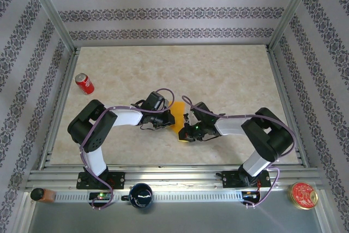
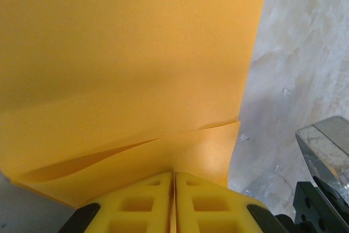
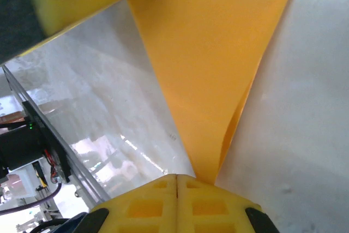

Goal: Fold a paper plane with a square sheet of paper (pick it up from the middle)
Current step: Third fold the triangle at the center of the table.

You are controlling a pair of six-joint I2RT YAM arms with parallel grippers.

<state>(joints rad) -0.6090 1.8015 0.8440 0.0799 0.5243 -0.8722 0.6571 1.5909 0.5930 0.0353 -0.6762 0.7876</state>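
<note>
The orange-yellow sheet of paper [image 1: 178, 112] lies folded in layers at mid-table, between my two grippers. In the left wrist view the sheet [image 2: 136, 53] shows two stacked layers, and my left gripper [image 2: 174, 181] is shut on its near edge, with paper in the seam between the fingers. In the right wrist view the sheet [image 3: 212, 53] narrows to a point that runs under the right finger of my right gripper [image 3: 177, 181]. That gripper is shut, and nothing shows in its seam. From above, the left gripper [image 1: 170, 120] and right gripper [image 1: 185, 132] nearly meet.
A red soda can [image 1: 84, 83] lies at the far left of the table. On the near rail sit a black round object [image 1: 140, 195], a red-and-gold lid [image 1: 304, 195] and a small brown item [image 1: 41, 193]. Patterned walls and metal posts enclose the table.
</note>
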